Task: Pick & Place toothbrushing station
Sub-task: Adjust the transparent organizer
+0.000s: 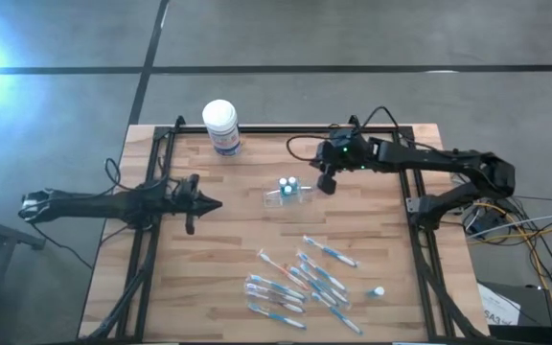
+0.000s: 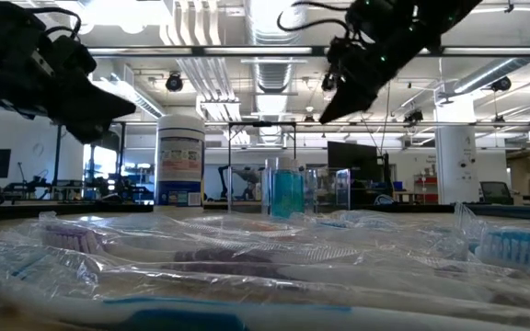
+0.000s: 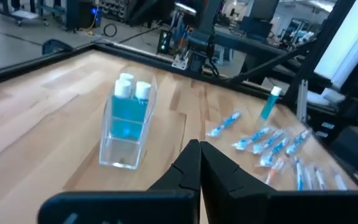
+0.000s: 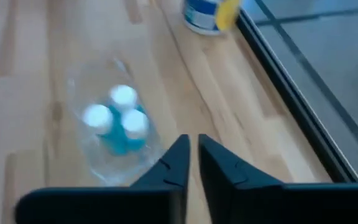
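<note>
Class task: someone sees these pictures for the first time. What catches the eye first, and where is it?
Probably the clear cup at the table's middle, holding blue white-capped tubes, with the right gripper hanging just beside it. Next, the toothbrushes scattered near the front edge, and the left gripper waiting at the left.

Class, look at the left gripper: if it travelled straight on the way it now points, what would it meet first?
Probably the clear cup holding blue white-capped pieces; the left gripper points straight toward it across bare table, though height is uncertain.
</note>
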Robot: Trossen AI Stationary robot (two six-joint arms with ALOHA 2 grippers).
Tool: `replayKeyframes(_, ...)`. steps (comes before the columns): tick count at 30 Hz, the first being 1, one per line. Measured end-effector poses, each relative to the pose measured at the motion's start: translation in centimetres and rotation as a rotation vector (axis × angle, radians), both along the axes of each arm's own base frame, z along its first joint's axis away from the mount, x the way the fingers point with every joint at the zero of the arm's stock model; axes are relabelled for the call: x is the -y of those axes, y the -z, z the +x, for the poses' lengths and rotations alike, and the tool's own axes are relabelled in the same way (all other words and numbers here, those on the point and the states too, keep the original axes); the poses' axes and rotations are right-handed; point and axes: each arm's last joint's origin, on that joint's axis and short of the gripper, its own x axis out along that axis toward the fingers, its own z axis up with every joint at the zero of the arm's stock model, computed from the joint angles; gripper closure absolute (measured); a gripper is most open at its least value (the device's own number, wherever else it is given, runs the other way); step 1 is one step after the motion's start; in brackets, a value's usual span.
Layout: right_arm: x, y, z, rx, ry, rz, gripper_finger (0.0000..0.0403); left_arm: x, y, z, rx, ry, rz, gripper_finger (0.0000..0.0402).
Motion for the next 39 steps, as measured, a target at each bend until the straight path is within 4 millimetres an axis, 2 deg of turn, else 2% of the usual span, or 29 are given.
replayKeyframes(5,1.6,0.1,-1.4,-0.002,0.024,0.062,0.0394,-0.2,-0.6,1.6,-0.102,-0.021,0.026,0.04)
replayKeyframes(10,2.8,1.4,-1.5,-0.03,-0.002,0.158,0.0395,-0.4,-0.4,3.5,-0.172,-0.013,0.044,0.0401)
replayKeyframes(12,3.2,2.1,-1.4,-0.078,0.008,0.186,0.0395,-0.5,-0.9,4.5,-0.133,-0.004,0.048,0.0401)
replayKeyframes(20,4.2,3.8,0.0,-0.183,-0.036,0.256,0.0395,-0.6,-0.7,8.2,-0.17,0.068,0.038,0.0401)
replayKeyframes(30,5.7,3.9,1.6,-0.248,-0.011,0.304,0.0395,0.0,-0.9,13.5,-0.22,0.131,0.013,0.0398)
replayKeyframes(39,6.4,5.3,2.6,-0.322,-0.021,0.369,0.0395,-0.3,0.6,15.8,-0.289,0.088,0.021,0.0398)
